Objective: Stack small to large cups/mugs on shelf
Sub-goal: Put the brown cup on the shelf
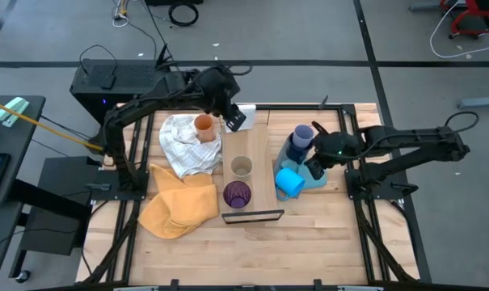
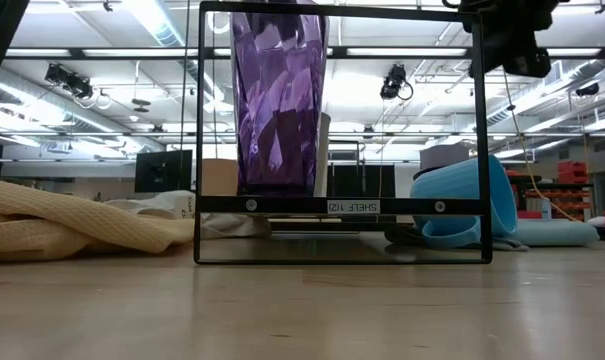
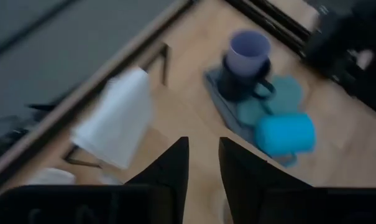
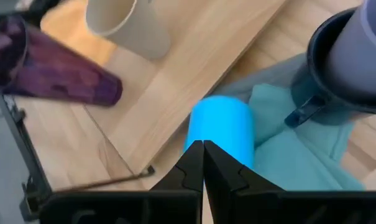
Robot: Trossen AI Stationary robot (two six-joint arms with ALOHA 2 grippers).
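On the shelf (image 1: pixel 256 149), a dark purple tumbler (image 1: pixel 237 195) stands by the black-framed end, with a tan cup (image 1: pixel 242 167) behind it. An orange cup (image 1: pixel 204 127) sits on the white cloth (image 1: pixel 179 149). To the shelf's right, a lavender cup (image 3: pixel 248 50) stands inside a navy mug (image 3: pixel 237 86). A light blue mug (image 4: pixel 220 127) lies on its side on a blue cloth (image 4: pixel 299 162). My left gripper (image 3: pixel 203 149) hovers open over the shelf's far end. My right gripper (image 4: pixel 203 152) is shut, above the light blue mug and clear of it.
A white sheet hangs over the frame at the shelf's far end, close to my left gripper. A yellow cloth (image 1: pixel 179 206) lies bunched at the table's left, next to the white cloth. Bare wood shows along the table's near edge (image 1: pixel 252 250).
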